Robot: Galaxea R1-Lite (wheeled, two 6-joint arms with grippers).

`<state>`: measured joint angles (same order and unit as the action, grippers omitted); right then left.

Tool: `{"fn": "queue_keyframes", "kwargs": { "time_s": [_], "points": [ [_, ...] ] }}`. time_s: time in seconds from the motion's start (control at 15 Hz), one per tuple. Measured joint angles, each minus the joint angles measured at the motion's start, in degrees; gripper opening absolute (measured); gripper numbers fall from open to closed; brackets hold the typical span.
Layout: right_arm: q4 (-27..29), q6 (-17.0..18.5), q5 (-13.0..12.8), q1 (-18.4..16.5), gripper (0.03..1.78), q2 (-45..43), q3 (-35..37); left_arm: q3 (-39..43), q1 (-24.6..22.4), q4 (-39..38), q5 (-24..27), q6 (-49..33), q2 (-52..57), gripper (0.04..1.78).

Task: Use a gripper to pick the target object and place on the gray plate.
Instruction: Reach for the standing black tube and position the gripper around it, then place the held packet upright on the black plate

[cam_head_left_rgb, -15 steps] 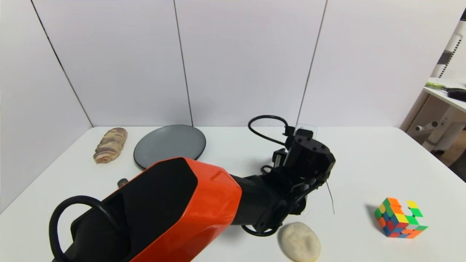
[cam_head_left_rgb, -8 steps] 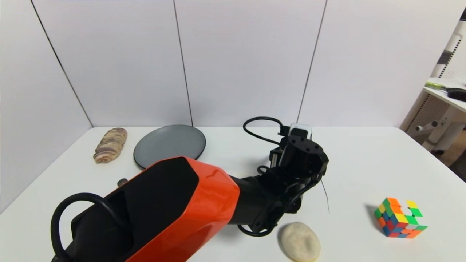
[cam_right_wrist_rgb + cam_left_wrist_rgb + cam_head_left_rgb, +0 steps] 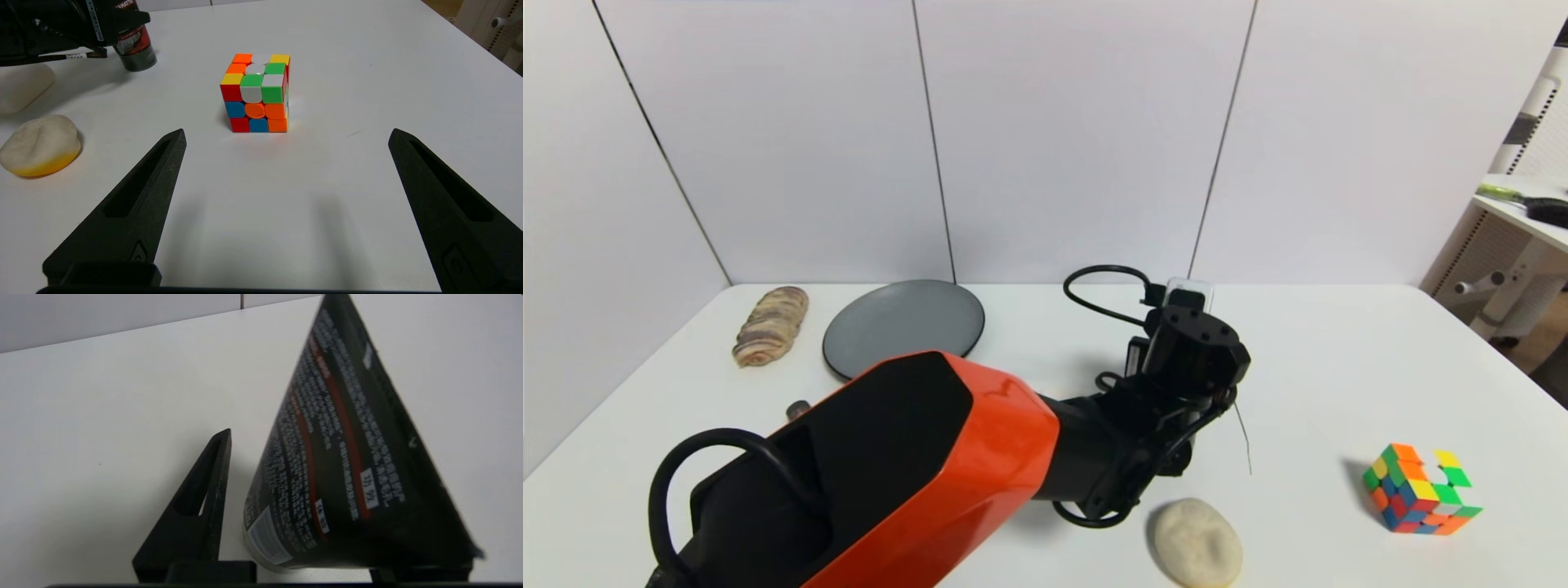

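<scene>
The target object, a black squeeze tube (image 3: 339, 457) with white print and red stripes, stands cap-down on the table (image 3: 1339, 367) and leans between my left gripper's (image 3: 310, 457) fingers. One finger (image 3: 204, 498) stands apart from it with a gap; the other is hidden behind the tube. The left gripper is open around the tube. In the head view the left gripper (image 3: 1196, 359) hides the tube. The right wrist view shows the tube (image 3: 134, 45) under the left gripper. The gray plate (image 3: 903, 327) lies at the back left. My right gripper (image 3: 287, 136) is open and empty.
A colour cube (image 3: 1421, 490) sits at the right, in front of the right gripper (image 3: 256, 93). A pale lump (image 3: 1196, 543) lies near the front. A striped bread-like piece (image 3: 770, 325) lies left of the plate. A small dark capsule (image 3: 797, 408) sits beside the arm.
My left gripper has shifted a little to the left and toward the back. Nothing else on the table has moved.
</scene>
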<state>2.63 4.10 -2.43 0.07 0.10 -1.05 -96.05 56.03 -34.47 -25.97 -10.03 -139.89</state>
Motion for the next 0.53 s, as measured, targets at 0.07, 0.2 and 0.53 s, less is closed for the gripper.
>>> {"fn": "queue_keyframes", "kwargs": {
  "time_s": [0.07, 0.2, 0.53],
  "points": [
    [0.0, 0.0, 0.0, 0.0, 1.71, 0.0, 0.0, 0.0, 0.0, -0.3, 0.0, 0.0, -0.2, 0.76],
    [0.0, 0.0, 0.0, 0.0, 1.71, 0.0, 0.0, 0.0, 0.1, -1.3, 0.0, 0.0, -0.7, 0.43],
    [0.0, 0.0, 0.0, 0.0, 1.71, 0.0, 0.0, 0.0, -0.1, -1.0, 0.2, 0.6, 0.1, 0.43]
  ]
}}
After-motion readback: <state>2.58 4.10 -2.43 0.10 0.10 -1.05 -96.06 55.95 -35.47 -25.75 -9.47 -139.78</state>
